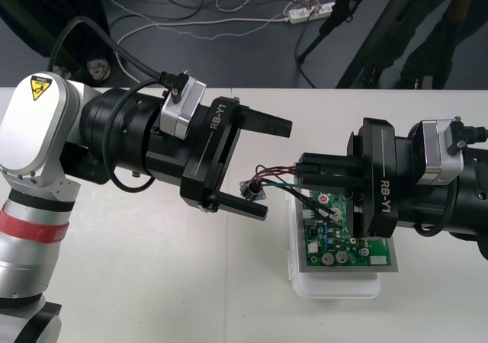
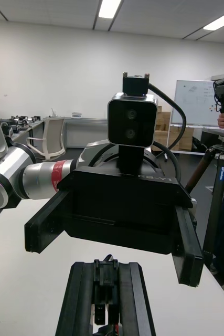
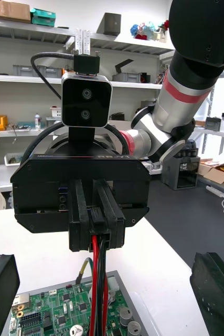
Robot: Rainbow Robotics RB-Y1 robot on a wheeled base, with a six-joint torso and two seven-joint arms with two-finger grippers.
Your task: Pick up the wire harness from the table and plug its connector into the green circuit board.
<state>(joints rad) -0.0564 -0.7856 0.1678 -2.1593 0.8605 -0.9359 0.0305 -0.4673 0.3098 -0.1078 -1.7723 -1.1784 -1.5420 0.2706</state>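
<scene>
**A:** What is held in the right hand (image 1: 303,174)?

**B:** It is closed on the wire harness (image 1: 276,177). The black plug (image 3: 98,216) is clamped between the black fingers (image 3: 80,215), and red and black wires are seen trailing out of them.

**A:** And the harness's other end?

**B:** The round metal socket (image 1: 252,188) is carried at the wires' far end, just beside the lower finger of the left hand (image 1: 274,168).

**A:** Is the plug seated in the board?

**B:** No. The plug is seen raised above the green circuit board (image 1: 343,242), with the wires hanging down in front of it.

**A:** What is the board set on?

**B:** It is seated on a white base (image 1: 335,288), which is laid on the tabletop (image 1: 152,282).

**A:** How are the arms posed?

**B:** The right arm is stretched in from the right, with its fingers pointed at the left hand. The left arm is bent in from the left. Its hand is spread wide open towards the right hand, and nothing is gripped in it.
</scene>
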